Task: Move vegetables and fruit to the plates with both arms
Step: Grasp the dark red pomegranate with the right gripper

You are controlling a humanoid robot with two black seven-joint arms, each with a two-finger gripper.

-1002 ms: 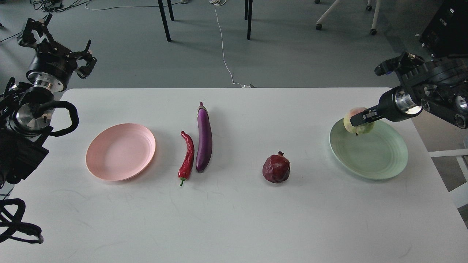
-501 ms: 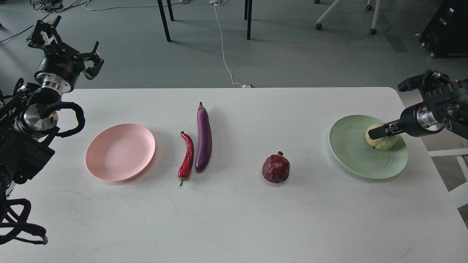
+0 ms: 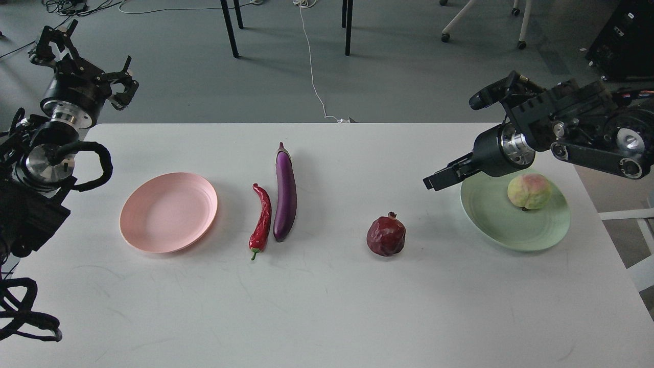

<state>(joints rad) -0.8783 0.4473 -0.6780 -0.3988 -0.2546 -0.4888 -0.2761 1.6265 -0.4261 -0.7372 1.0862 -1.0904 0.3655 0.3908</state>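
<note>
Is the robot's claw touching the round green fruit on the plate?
Apart. The head view shows the right gripper left of the green plate, bare plate separating it from the fruit.

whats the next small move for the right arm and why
Probably lower the right gripper over the pomegranate. The pale fruit already sits on the green plate, the gripper holds nothing, and the pomegranate lies on the table just below and left of it.

Eggplant, centre: glossy, smooth purple skin. Chili beside it: shiny red, wrinkled. Pomegranate: dull, dented dark red. Pink plate & green plate: matt plastic w/ faint rings. Table: matt white, lightly scuffed. Arms: black w/ bright metal wrist rings.
</note>
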